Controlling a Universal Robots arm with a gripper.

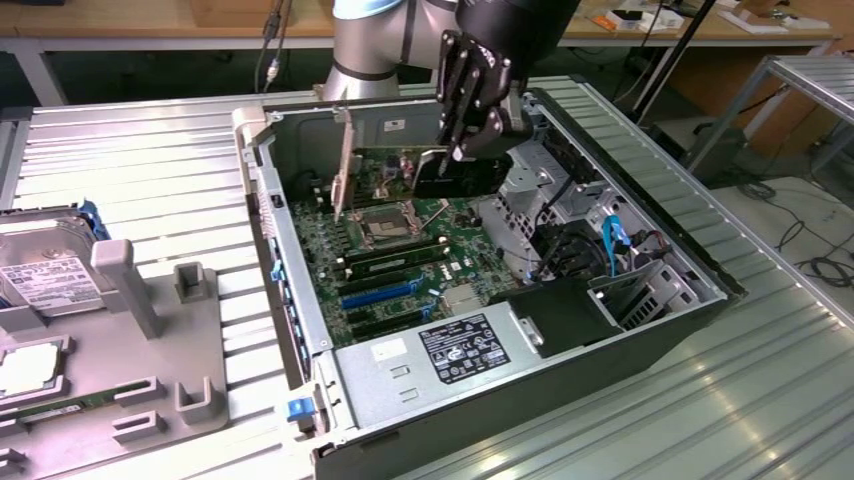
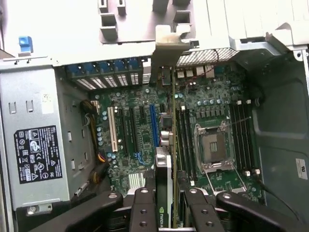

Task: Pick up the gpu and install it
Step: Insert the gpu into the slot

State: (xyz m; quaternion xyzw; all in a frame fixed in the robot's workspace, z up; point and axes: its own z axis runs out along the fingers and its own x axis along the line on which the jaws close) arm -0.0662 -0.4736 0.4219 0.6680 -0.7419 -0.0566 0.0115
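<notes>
The arm (image 1: 367,40) reaches down into the open case (image 1: 283,250), which lies on its side on the ribbed metal table (image 1: 134,150). The jaws are closed partway on the gpu (image 1: 461,178) and grip it by its two flat sides. The card hangs upright, on edge, over the far part of the motherboard (image 1: 400,250), just beyond the empty CPU socket (image 1: 380,230). In the wrist view the gpu (image 2: 163,179) is seen edge-on between two black fingers (image 2: 143,210). It runs away from them toward the case's rear wall, where its silver bracket (image 2: 166,46) stands beside the row of blue slot clips (image 2: 101,72). Its line falls between a blue slot (image 2: 153,121) and the memory slots (image 2: 186,135) next to the socket. I cannot tell whether its lower edge touches a slot or stays clear of the board. The power supply (image 1: 441,350), with its black label, fills the near end of the case. At the exterior view's left, a grey fixture (image 1: 147,300) sits on the table with a hard drive (image 1: 40,280) at its edge.
</notes>
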